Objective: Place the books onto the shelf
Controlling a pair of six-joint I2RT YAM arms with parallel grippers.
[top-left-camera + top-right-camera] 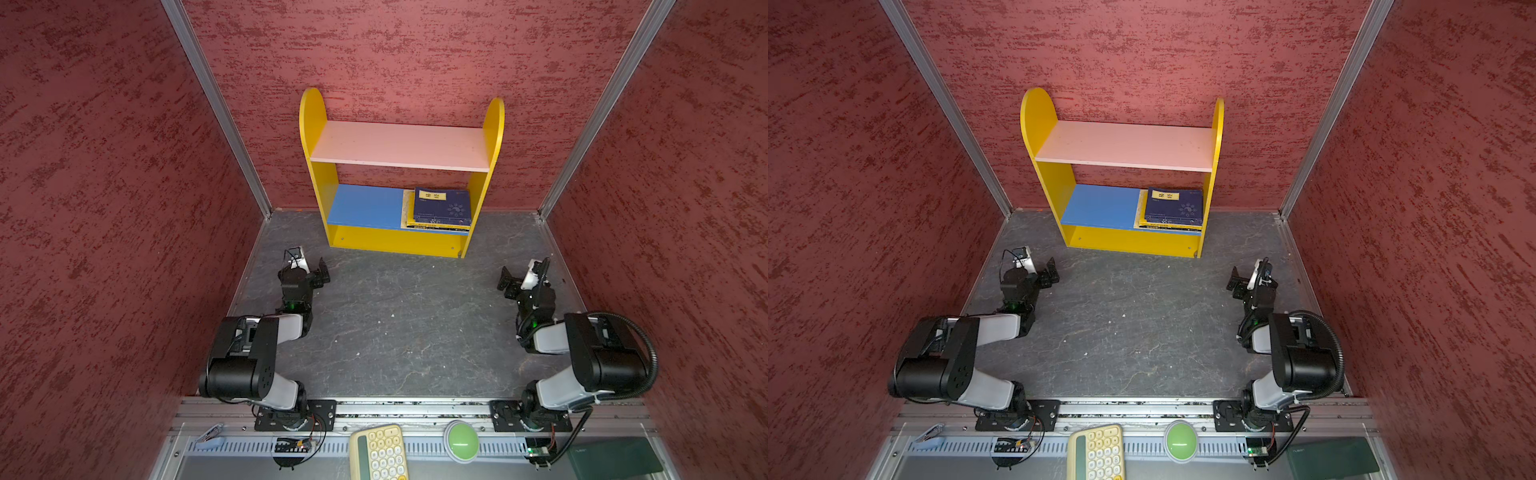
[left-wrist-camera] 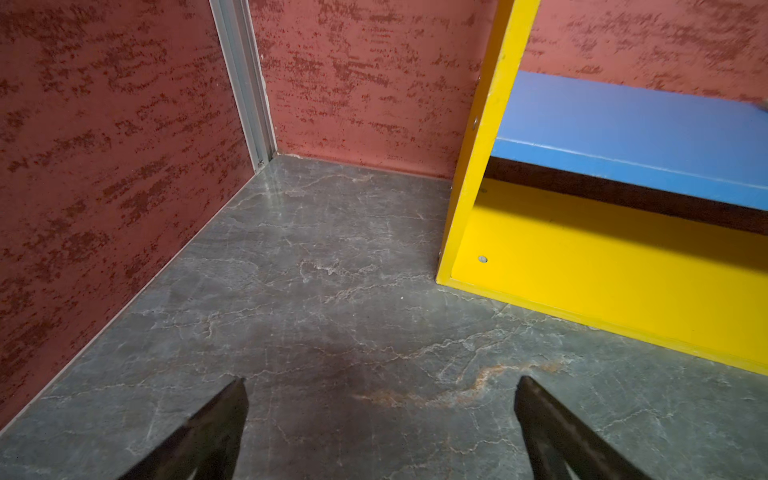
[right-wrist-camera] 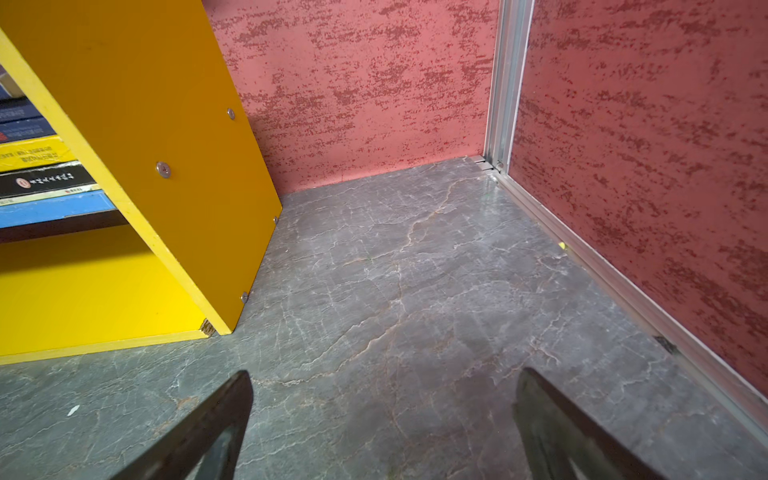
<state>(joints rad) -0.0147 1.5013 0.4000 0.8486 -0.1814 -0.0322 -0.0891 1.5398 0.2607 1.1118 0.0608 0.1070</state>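
left gripper (image 2: 380,386): jaws spread wide, empty, above tabletop (image 1: 395,324) at 9 o'clock | right gripper (image 3: 384,378): jaws spread wide, empty, at 3 o'clock | shelf (image 1: 397,243): upright at tabletop's 12 o'clock | books (image 1: 442,205): stacked flat on blue lower board (image 1: 361,205), at its 3 o'clock end, navy one on top

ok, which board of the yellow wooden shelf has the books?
The blue lower board: the stack of thin paperbacks lies flat at its right end. The pale pink upper board holds nothing.
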